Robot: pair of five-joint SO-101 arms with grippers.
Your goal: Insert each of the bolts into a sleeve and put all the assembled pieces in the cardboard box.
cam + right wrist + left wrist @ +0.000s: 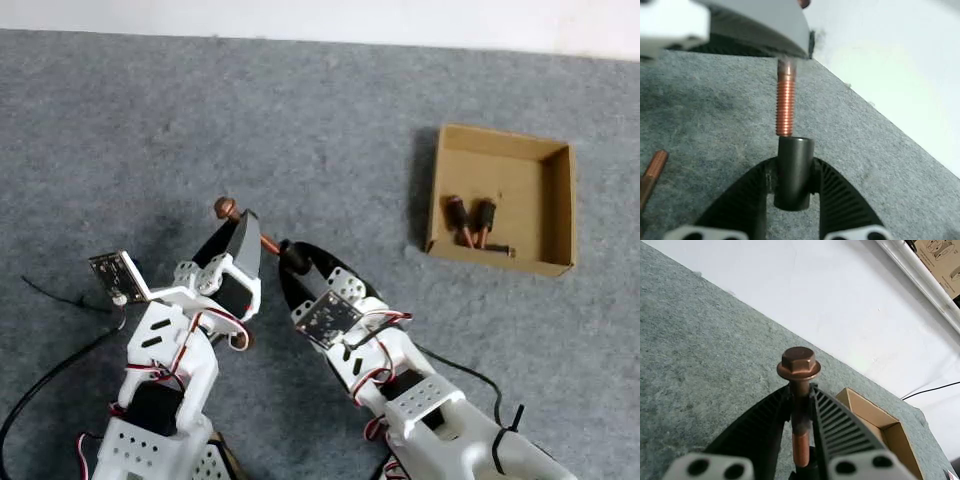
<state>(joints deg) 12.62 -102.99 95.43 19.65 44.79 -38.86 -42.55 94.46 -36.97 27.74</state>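
L tool (801, 392) clamps bolt (799, 365); R tool (792, 172) clamps sleeve (796, 150).

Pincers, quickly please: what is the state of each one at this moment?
Left pincer: closed, holding the copper bolt by its shank.
Right pincer: closed, holding the black sleeve.

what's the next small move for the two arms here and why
Probably ease the bolt straight along its axis into the sleeve. The left gripper is shut on the bolt's shank, the right gripper on the sleeve, and the threaded tip sits just at the sleeve's open mouth, roughly in line, not yet inside.
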